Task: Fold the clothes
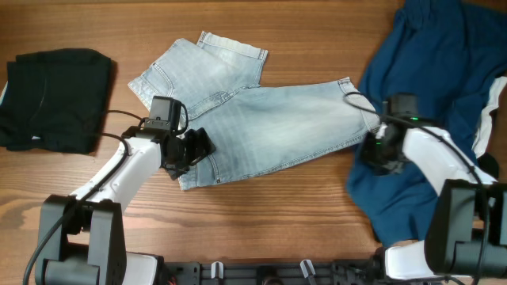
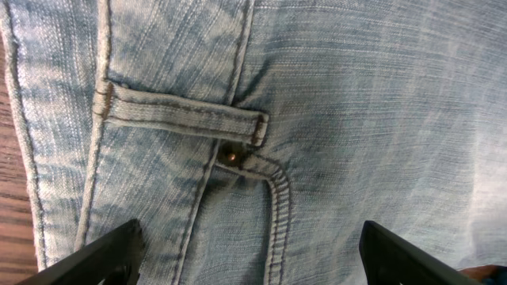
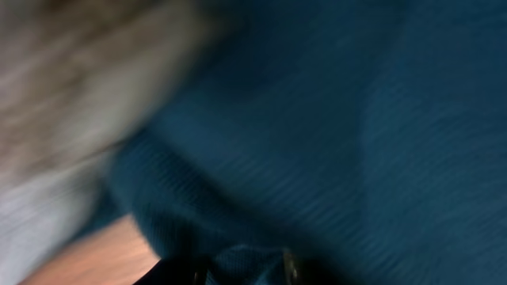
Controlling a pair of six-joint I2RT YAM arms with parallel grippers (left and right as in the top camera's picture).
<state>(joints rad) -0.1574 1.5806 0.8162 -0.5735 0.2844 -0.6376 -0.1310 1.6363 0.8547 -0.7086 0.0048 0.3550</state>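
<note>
The pale light-blue denim shorts lie partly folded in the middle of the table, waistband toward the lower left. My left gripper hovers low over that waistband end. In the left wrist view its jaws are wide open, above a belt loop, rivet and pocket seam of the shorts. My right gripper is at the shorts' right edge, over the dark-blue garment. The right wrist view is blurred. There the fingers are close together with a fold of dark-blue cloth between them.
A folded black garment lies at the far left. The big dark-blue garment with a white stripe covers the right side of the table, its edge touching the shorts. Bare wood shows along the front.
</note>
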